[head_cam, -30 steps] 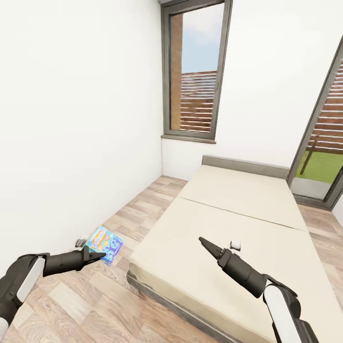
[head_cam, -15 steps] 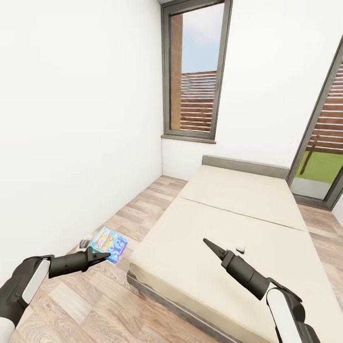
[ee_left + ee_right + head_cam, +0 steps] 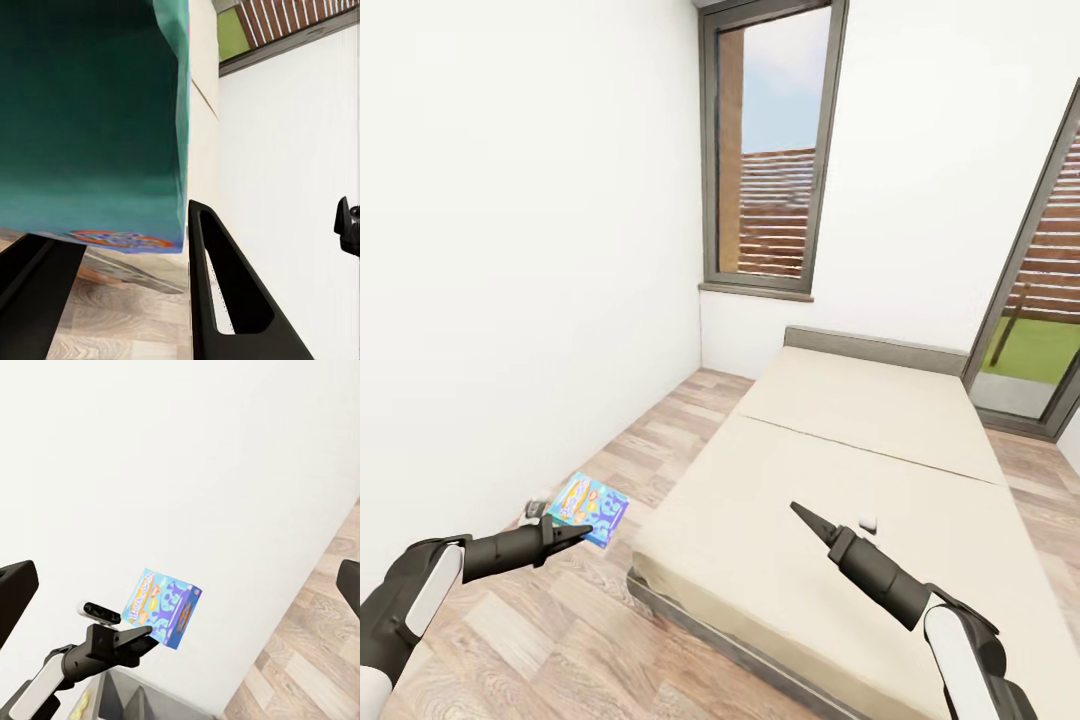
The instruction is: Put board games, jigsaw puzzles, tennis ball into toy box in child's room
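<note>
White walls and a wood-plank floor [image 3: 560, 640] frame the child's room, where a tall dark-framed window [image 3: 770, 150] looks out on slatted fencing and sky, and a glazed door [image 3: 1035, 330] at the right edge opens onto grass. Stretching from the far wall toward the camera, the bed [image 3: 840, 500] shows a plain beige mattress with a grey headboard and frame; the right arm's small white wrist camera shows against the mattress. At lower left in the head view, the robot's left gripper [image 3: 578, 532] clamps one edge of the small blue board game [image 3: 590, 509], holding the printed box in the air above the floor beside the bed's near corner; the left wrist camera shows the box's teal face [image 3: 90, 120] wedged between the dark fingers [image 3: 225, 292]. The right wrist camera catches the same box [image 3: 163, 607] from across the room, pinched at its lower edge by the left arm against the white wall. Over the mattress, the right gripper [image 3: 801, 513] points toward the window, its fingers spread wide open and holding nothing.
</note>
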Motion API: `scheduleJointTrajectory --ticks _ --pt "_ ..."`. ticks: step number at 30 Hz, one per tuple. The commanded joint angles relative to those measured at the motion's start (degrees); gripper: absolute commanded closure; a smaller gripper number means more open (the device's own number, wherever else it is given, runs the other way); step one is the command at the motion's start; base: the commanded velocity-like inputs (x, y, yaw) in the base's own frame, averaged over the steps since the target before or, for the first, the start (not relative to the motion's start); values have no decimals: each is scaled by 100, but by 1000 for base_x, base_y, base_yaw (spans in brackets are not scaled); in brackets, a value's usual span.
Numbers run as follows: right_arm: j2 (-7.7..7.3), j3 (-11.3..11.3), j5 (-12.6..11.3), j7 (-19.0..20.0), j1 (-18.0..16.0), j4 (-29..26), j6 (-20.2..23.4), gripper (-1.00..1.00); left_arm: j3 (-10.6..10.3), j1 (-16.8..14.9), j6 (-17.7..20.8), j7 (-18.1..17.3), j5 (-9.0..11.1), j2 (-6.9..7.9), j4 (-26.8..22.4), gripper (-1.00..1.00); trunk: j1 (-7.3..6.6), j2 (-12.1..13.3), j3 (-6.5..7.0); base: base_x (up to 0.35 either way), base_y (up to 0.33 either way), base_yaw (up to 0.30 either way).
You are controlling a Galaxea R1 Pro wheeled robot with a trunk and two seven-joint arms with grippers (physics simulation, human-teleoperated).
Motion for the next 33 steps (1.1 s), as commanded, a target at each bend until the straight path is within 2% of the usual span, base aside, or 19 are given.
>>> scheduleJointTrajectory --ticks 1,22,33 --pt "5 -13 -12 11 -5 -2 38 -100 6 -4 5 -22 -32 0 3 100 0 -3 -6 0 181 0" --pt "12 -14 9 2 -5 -1 38 -100 7 -4 -3 -30 -33 7 3 100 0 -3 -6 0 116 3" --pt "13 -5 14 2 -5 -10 46 -100 7 -4 -8 -33 -33 4 3 100 0 -3 -6 0 105 225"
